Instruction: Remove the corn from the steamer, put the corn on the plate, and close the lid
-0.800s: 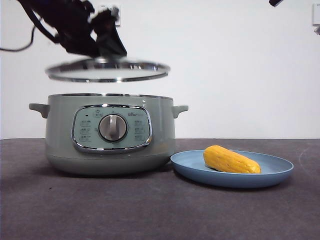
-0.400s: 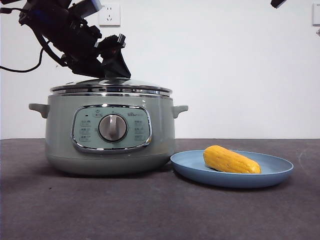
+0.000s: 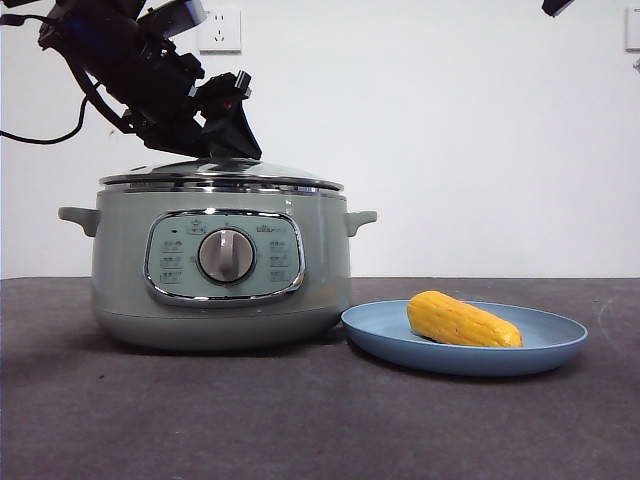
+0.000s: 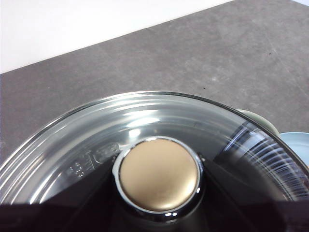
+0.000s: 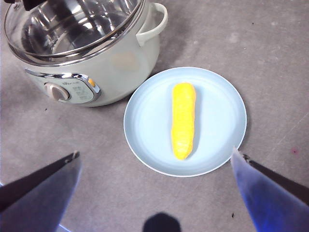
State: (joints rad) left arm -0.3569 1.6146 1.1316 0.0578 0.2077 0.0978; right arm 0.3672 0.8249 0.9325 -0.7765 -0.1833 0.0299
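Observation:
The glass lid sits on the sage-green steamer, at the left in the front view. My left gripper comes down from the upper left and is shut on the lid's knob. The corn lies on its side on the light-blue plate, just right of the steamer. My right gripper is open and empty, high above the plate and corn. It shows only as a black tip in the front view. The right wrist view also shows the lidded steamer.
The dark grey table runs in front of the steamer and plate. A white wall with a socket stands behind. A black cable hangs from the left arm at the far left.
The lid came down from above the steamer onto its rim, carried by my left gripper. In the last half second it settled slightly. Corn, plate and right arm have not moved.

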